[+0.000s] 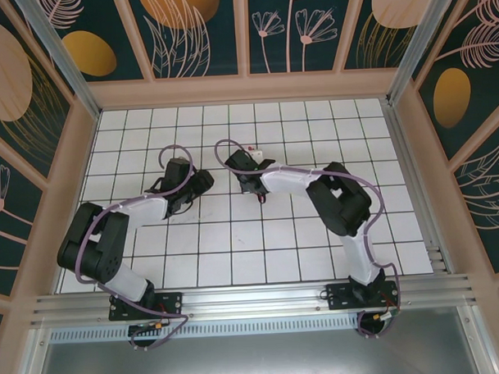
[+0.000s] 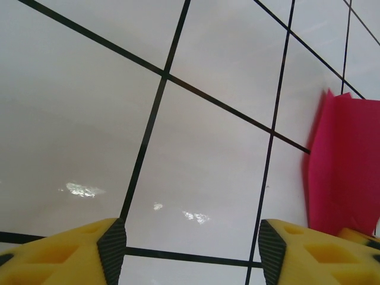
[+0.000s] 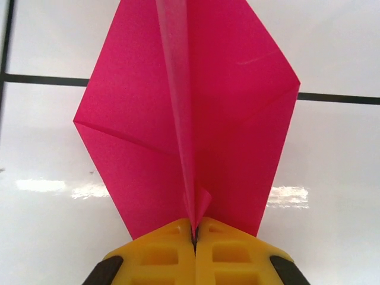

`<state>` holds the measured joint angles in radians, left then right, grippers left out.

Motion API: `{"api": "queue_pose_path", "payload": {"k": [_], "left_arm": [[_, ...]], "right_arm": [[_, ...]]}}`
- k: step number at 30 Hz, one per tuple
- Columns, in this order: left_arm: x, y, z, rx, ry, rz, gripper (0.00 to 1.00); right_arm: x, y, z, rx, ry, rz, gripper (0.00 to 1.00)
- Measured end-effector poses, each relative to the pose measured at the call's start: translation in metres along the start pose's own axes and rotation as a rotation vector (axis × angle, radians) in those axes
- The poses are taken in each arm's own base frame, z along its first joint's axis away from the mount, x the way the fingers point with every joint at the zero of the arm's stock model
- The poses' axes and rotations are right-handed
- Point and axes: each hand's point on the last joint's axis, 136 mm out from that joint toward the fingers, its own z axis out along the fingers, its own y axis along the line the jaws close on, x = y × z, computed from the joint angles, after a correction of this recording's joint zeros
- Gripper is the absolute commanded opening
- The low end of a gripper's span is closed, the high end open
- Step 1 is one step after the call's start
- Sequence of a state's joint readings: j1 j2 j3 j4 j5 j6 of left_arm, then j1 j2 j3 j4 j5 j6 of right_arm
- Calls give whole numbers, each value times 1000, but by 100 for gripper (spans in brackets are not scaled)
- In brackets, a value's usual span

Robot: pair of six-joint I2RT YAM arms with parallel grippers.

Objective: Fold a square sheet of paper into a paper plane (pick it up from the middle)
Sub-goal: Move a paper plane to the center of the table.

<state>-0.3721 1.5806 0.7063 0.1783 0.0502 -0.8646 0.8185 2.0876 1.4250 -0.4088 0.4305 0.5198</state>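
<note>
The partly folded pink sheet is clamped at its centre ridge by the right gripper, presumably so the crease is kept together ahead of the tips, while the left gripper is held apart, empty, just beside it.

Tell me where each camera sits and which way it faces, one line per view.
Top external: above and behind, looking down on the tiled table; left arm and right arm show whole.
Left wrist: on the left arm, facing down at the table; open left gripper, pink paper at right.
Right wrist: on the right arm, facing along the right gripper, shut on the pink paper.
Shared: both wrist views show the pink paper.
</note>
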Motion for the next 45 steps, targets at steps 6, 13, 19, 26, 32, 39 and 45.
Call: {"api": "queue_pose_path", "payload": {"k": [6, 13, 19, 26, 32, 39, 45], "left_arm": [[0, 3, -1, -13, -3, 0, 66], [0, 3, -1, -14, -2, 7, 67], [1, 4, -1, -16, 0, 8, 68], [2, 6, -1, -28, 4, 14, 70], [-5, 5, -7, -35, -25, 24, 73], [-12, 4, -16, -45, -59, 31, 78], [-21, 2, -26, -50, -98, 46, 83]], "right_arm": [[-5, 2, 3, 29, 0, 3, 12], [-1, 1, 9, 51, 10, -9, 13], [-1, 0, 8, 54, 15, -12, 20], [-3, 1, 5, 46, 13, -4, 32], [-31, 2, -28, -15, -46, 45, 40], [-65, -6, -68, -76, -141, 122, 57], [-77, -43, -90, -121, -196, 208, 68]]}}
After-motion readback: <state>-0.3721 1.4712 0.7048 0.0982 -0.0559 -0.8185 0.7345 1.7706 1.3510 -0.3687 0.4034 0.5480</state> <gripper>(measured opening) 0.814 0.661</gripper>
